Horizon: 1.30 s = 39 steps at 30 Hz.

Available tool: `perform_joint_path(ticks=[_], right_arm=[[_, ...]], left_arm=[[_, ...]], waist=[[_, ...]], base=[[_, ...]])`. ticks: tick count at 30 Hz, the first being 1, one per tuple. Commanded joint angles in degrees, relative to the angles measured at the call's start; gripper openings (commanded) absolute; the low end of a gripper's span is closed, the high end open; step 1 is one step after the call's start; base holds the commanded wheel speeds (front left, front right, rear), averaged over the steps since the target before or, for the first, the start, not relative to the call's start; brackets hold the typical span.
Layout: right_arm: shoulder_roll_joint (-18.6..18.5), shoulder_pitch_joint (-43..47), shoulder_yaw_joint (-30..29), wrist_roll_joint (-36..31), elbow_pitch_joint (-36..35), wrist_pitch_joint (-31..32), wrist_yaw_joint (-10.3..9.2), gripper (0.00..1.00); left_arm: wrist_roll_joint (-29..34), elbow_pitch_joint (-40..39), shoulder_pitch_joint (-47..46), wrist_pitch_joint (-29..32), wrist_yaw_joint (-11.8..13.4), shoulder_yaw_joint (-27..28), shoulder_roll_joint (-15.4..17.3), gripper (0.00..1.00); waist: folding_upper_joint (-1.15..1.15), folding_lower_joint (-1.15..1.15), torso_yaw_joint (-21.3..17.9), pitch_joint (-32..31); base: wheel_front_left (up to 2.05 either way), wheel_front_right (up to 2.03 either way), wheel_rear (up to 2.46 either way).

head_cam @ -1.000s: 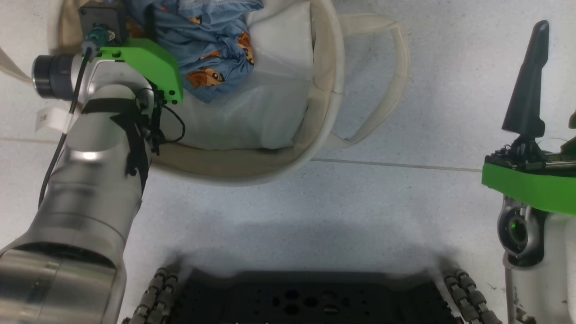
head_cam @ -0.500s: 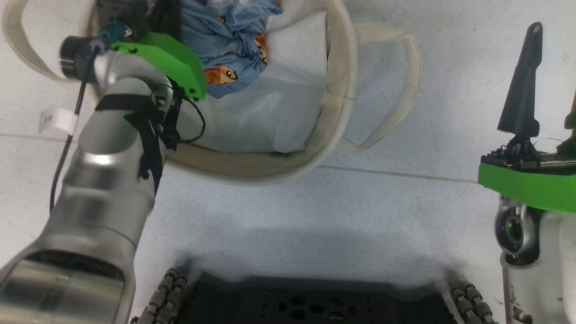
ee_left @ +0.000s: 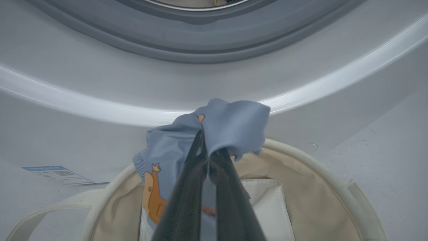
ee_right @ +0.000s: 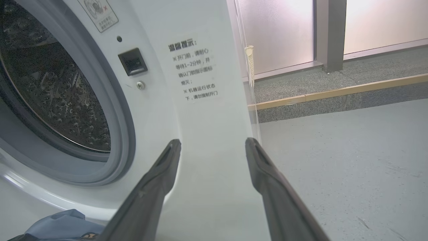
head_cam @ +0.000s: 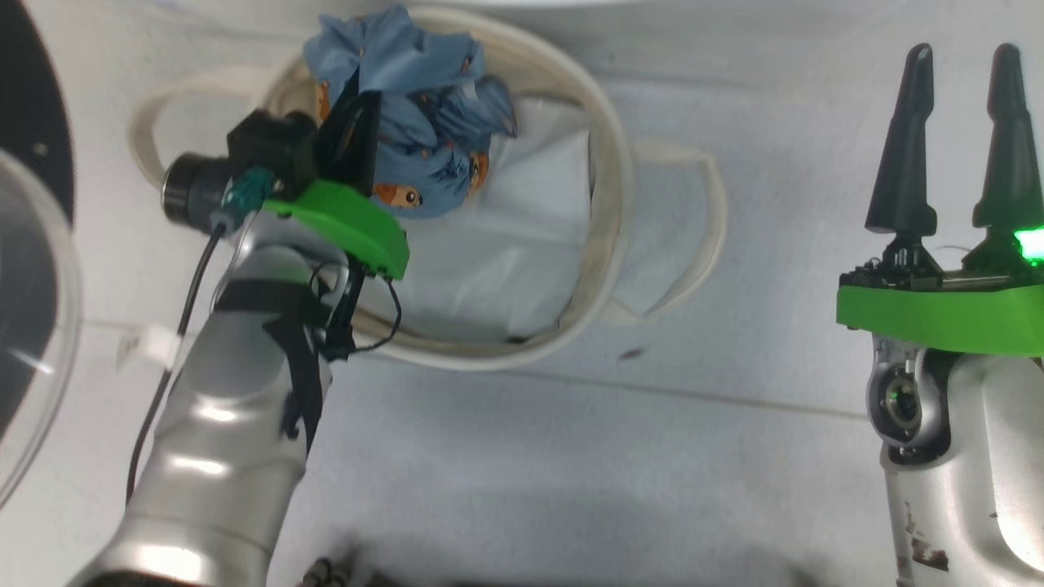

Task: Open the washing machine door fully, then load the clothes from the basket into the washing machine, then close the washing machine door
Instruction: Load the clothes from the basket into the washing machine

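Note:
The light blue bear-print clothes (head_cam: 432, 139) hang bunched over the far side of the cream basket (head_cam: 605, 204). My left gripper (head_cam: 359, 134) is shut on that cloth; in the left wrist view its fingertips (ee_left: 205, 140) pinch a fold of the clothes (ee_left: 234, 125) just above the basket rim (ee_left: 321, 174), facing the washing machine (ee_left: 200, 87). The washing machine door (head_cam: 28, 122) stands swung open at the left edge. My right gripper (head_cam: 958, 57) is open and holds nothing, off to the right above the floor. Beyond its fingers (ee_right: 212, 144) is the washing machine (ee_right: 200, 110), its steel drum (ee_right: 50, 83) exposed.
A flat white sheet (head_cam: 506, 261) lines the basket bottom. One looped handle (head_cam: 701, 228) lies on the pale floor to the right. A blue label (ee_left: 57, 172) sits low on the machine front. A raised step (ee_right: 334, 92) runs along the wall right of the machine.
My left gripper has shut on the blue cloth and lifted it out of the basket toward the machine. The head camera has tilted, so the whole picture has shifted. The right gripper stays open.

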Motion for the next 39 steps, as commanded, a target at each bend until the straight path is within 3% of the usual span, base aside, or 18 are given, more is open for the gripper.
perform_joint_path(ticks=[1,11,23,39], right_arm=[[0.25,0.83,1.60,1.08,-1.10,-0.27,0.01,1.00],[0.25,4.90,2.18,5.84,2.37,-0.27,0.01,1.00],[0.25,10.44,2.17,10.01,4.16,-0.27,0.01,1.00],[0.25,13.62,3.55,11.61,4.53,-0.27,0.01,1.00]], left_arm=[[0.67,-3.88,2.95,-0.27,-0.22,2.44,1.65,0.00],[2.09,-21.07,17.22,-0.27,-1.16,8.76,1.57,0.00],[-0.56,-36.24,33.34,-0.27,1.40,9.09,1.52,0.00],[-0.74,-39.61,41.43,-0.27,0.26,8.89,1.51,0.00]], waist=[[0.00,0.00,-0.09,-6.81],[0.00,0.00,-0.83,-21.62],[0.00,0.00,-0.20,-31.52],[0.00,0.00,0.59,-36.49]], base=[[0.00,0.00,0.00],[0.00,0.00,0.00],[0.00,0.00,0.00],[0.00,0.00,0.00]])
